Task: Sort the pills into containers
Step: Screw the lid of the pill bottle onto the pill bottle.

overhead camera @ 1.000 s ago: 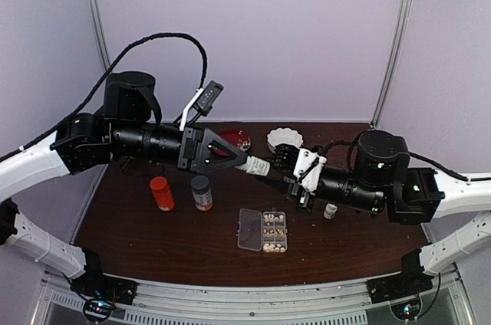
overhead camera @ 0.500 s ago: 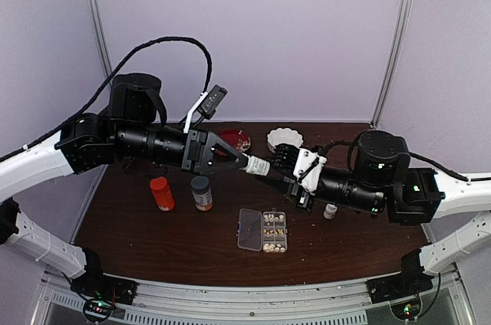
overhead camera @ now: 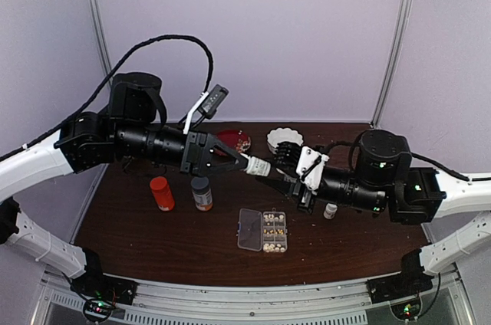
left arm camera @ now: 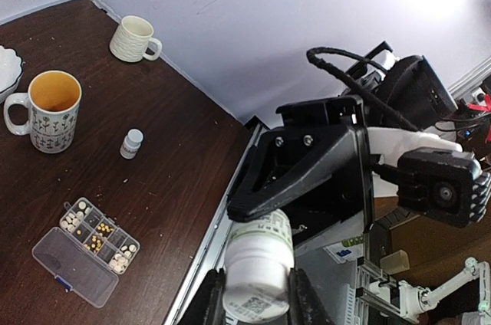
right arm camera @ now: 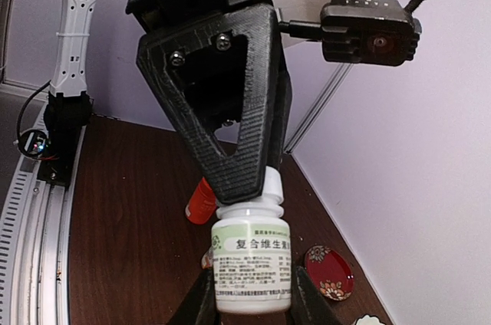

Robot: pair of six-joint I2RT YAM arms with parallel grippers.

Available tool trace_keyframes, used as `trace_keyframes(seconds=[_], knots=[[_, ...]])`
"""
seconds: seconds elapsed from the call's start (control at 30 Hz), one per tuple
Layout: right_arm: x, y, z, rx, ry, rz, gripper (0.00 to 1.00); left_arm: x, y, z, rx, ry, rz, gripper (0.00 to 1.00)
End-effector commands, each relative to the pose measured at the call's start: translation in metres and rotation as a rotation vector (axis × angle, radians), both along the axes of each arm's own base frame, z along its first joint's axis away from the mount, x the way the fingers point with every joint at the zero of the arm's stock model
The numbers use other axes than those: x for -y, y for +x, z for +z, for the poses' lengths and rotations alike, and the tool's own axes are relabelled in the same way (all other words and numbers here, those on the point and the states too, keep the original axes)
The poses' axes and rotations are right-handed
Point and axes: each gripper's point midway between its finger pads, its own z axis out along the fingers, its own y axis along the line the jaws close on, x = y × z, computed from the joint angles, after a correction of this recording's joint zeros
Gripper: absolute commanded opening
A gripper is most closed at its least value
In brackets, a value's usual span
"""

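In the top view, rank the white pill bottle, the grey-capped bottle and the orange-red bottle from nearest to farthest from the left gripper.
1. The white pill bottle, at the fingertips of the left gripper.
2. The grey-capped bottle, on the table, left of the fingertips.
3. The orange-red bottle, farther left again.

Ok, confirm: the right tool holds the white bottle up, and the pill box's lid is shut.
No: the pill box has its lid open and laid flat; the left wrist view shows it. The right tool does hold the white bottle up.
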Motion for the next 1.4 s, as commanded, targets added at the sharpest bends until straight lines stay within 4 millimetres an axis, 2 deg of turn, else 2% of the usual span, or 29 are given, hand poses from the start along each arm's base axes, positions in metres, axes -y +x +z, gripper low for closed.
trace_keyframes(seconds=[0.0,0.1,0.2,0.27,0.37,0.6,0.8,0.83,0.9,1.0,1.07,1.17,1.3,1.33,1.37], knots=[[-0.001,-0.023,0.034,-0.077,0.123,0.143,0.00,0.012,-0.022,0.024,0.177,-0.078,-0.122,0.00],[-0.004,-0.035,0.045,-0.145,0.154,0.242,0.00,0.020,-0.035,0.028,0.311,-0.102,-0.180,0.00],[-0.006,-0.047,0.053,-0.216,0.166,0.330,0.00,0.024,-0.053,0.029,0.536,-0.147,-0.277,0.00],[-0.005,-0.054,0.057,-0.263,0.172,0.385,0.00,0.021,-0.076,0.020,0.749,-0.184,-0.398,0.00],[-0.004,-0.066,0.061,-0.322,0.182,0.469,0.00,0.018,-0.085,0.003,0.973,-0.166,-0.473,0.00],[-0.003,-0.076,0.061,-0.446,0.190,0.548,0.00,0.027,-0.039,-0.033,1.450,0.158,-0.543,0.00],[-0.005,-0.074,0.058,-0.528,0.196,0.554,0.00,0.028,0.004,-0.047,1.846,0.414,-0.544,0.00],[-0.004,-0.075,0.058,-0.536,0.202,0.560,0.00,0.027,0.007,-0.055,1.936,0.454,-0.581,0.00],[-0.003,-0.074,0.060,-0.547,0.220,0.572,0.00,0.027,0.013,-0.055,2.093,0.489,-0.588,0.00],[-0.002,-0.075,0.062,-0.566,0.240,0.594,0.00,0.030,0.016,-0.049,2.282,0.483,-0.517,0.00],[-0.002,-0.074,0.061,-0.579,0.243,0.601,0.00,0.031,0.017,-0.050,2.406,0.491,-0.482,0.00],[-0.003,-0.072,0.061,-0.605,0.247,0.602,0.00,0.031,0.025,-0.060,2.616,0.605,-0.476,0.00],[-0.002,-0.068,0.059,-0.611,0.249,0.588,0.00,0.032,0.027,-0.046,2.701,0.632,-0.359,0.00],[-0.001,-0.066,0.059,-0.611,0.250,0.581,0.00,0.032,0.026,-0.042,2.704,0.623,-0.334,0.03],[0.000,-0.065,0.059,-0.610,0.253,0.575,0.00,0.032,0.026,-0.038,2.691,0.611,-0.310,0.13]])
